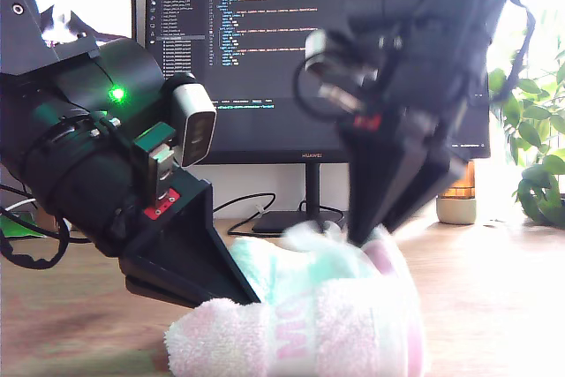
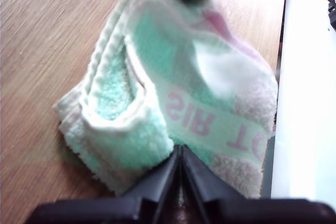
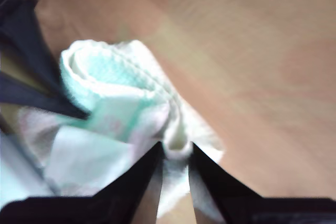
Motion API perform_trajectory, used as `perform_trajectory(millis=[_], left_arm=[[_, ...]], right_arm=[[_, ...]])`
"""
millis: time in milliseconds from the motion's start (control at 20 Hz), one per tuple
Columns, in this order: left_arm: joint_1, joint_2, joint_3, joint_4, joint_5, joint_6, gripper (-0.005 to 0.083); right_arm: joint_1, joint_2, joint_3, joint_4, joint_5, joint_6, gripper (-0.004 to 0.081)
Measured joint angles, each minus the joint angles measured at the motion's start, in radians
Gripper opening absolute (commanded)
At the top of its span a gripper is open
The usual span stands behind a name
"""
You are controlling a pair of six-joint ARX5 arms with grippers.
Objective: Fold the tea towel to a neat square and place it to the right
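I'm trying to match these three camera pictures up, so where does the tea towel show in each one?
Exterior view: the tea towel lies bunched at bottom centre, both grippers on it.
First wrist view: it fills the middle.
Second wrist view: it sits centre-left.
Shared landmark: the wooden table underneath.

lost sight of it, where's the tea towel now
The tea towel lies bunched on the wooden table, low centre in the exterior view, before the monitor, between both grippers.

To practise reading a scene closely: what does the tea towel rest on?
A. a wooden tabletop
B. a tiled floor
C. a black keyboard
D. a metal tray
A: in the first wrist view the tea towel lies bunched on a wood-grain table, with no tray beneath it.
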Motion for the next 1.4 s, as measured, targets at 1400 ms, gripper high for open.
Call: perform_trajectory(millis=[1400], left_arm=[[0.002, -0.021, -0.006, 0.051, 0.019, -0.035, -0.002]], right_arm=[[0.087, 0.07, 0.052, -0.09, -0.151, -0.019, -0.0012]])
